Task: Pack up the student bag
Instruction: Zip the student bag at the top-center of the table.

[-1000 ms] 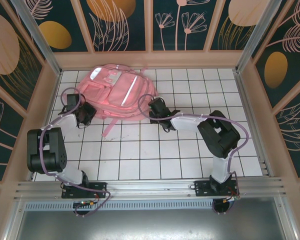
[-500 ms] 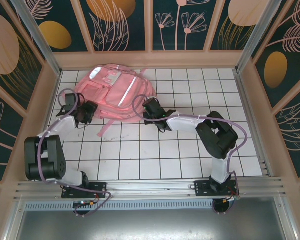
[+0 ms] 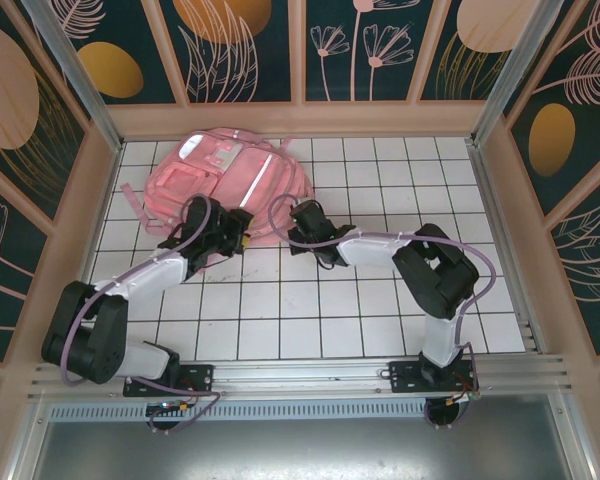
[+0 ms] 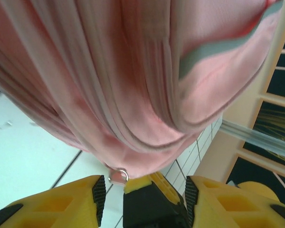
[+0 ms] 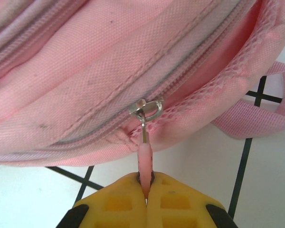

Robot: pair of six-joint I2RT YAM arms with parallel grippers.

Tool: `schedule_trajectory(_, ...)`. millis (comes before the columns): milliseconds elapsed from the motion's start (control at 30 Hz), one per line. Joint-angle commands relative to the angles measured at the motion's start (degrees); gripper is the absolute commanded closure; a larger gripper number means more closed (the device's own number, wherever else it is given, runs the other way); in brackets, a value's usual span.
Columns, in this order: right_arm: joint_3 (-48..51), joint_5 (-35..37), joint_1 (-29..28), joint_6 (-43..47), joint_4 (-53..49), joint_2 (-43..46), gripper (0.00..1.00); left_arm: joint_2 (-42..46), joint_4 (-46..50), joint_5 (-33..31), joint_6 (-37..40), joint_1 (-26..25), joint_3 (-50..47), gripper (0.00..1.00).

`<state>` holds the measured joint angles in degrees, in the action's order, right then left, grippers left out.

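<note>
Backpack of soft pink fabric (image 3: 220,175) lies on the white-tiled tabletop (image 3: 380,310). My right end effector (image 5: 146,185) clenches its slim pink zipper pull (image 5: 145,159). I see the left end effector (image 4: 145,190) released beside the bag.

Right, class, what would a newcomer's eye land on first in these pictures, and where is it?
The big pink student bag lies far left on the white tiled table. At its near edge, the right tool is shut on its pink zip pull, and the left tool stands open just short of the fabric.
</note>
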<state>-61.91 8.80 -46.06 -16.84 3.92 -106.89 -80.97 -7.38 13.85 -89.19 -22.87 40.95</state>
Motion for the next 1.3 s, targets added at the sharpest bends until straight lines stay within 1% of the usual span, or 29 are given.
schedule_trajectory(0, 1.08, -2.80, 0.40, 0.47, 2.31, 2.72, 1.00, -3.15, -3.61, -2.27, -6.86, -2.27, 2.30, 0.50)
schedule_trajectory(133, 1.00, -3.73, 0.53, 1.01, 2.84, 2.72, 1.00, -4.92, -2.41, -4.36, -7.55, -4.22, 2.40, 0.50)
schedule_trajectory(267, 0.83, -5.22, 0.54, 1.35, 3.31, 2.68, 1.00, -8.33, -3.79, -6.44, -7.54, -4.55, 3.70, 0.51)
schedule_trajectory(333, 0.57, -5.78, 0.45, 1.30, 3.23, 2.58, 1.00, -10.44, -4.65, -6.79, -6.19, -4.61, 5.36, 0.54)
schedule_trajectory(367, 0.48, -6.06, 0.45, 1.37, 3.13, 2.50, 1.00, -11.66, -3.13, -7.10, -5.51, -4.56, 6.52, 0.58)
schedule_trajectory(400, 0.31, -6.17, 0.45, 1.37, 2.96, 2.53, 1.00, -12.28, -2.10, -7.44, -4.67, -4.56, 7.30, 0.68)
schedule_trajectory(433, 0.15, -6.20, 0.37, 1.34, 2.77, 2.53, 1.00, -12.37, -0.87, -8.22, -4.00, -4.55, 7.60, 0.75)
schedule_trajectory(500, -0.05, -5.89, 0.37, 1.27, 2.29, 2.65, 1.00, -11.04, 2.79, -10.75, -3.56, -4.55, 7.14, 0.95)
schedule_trajectory(533, -0.06, -5.62, 0.44, 1.27, 2.10, 2.76, 1.00, -10.09, 4.47, -11.89, -3.62, -4.48, 6.54, 1.00)
schedule_trajectory(700, -0.47, -3.48, 0.86, 1.46, 0.87, 2.70, 1.00, -1.14, 9.24, -16.96, -5.01, -2.59, -0.47, 1.00)
schedule_trajectory(900, -2.02, -2.99, 3.39, 2.01, -0.58, 1.85, 1.00, 11.85, 18.88, -20.66, -2.44, 4.97, -7.86, 1.00)
schedule_trajectory(1000, -4.25, -3.34, 3.79, 2.42, -1.26, 0.42, 1.00, 16.96, 23.24, -22.80, 0.89, 8.87, -9.06, 1.00)
schedule_trajectory(1067, -6.04, -3.76, 3.76, 2.45, -1.78, -0.95, 1.00, 19.17, 25.37, -23.52, 4.66, 12.35, -8.90, 1.00)
schedule_trajectory(1167, -8.76, -4.27, 3.70, 2.78, -2.30, -2.97, 1.00, 19.36, 27.14, -22.62, 11.22, 18.21, -7.66, 1.00)
schedule_trajectory(1267, -11.48, -5.09, 3.45, 3.29, -2.58, -5.14, 1.00, 16.55, 28.73, -21.50, 17.57, 23.46, -5.05, 1.00)
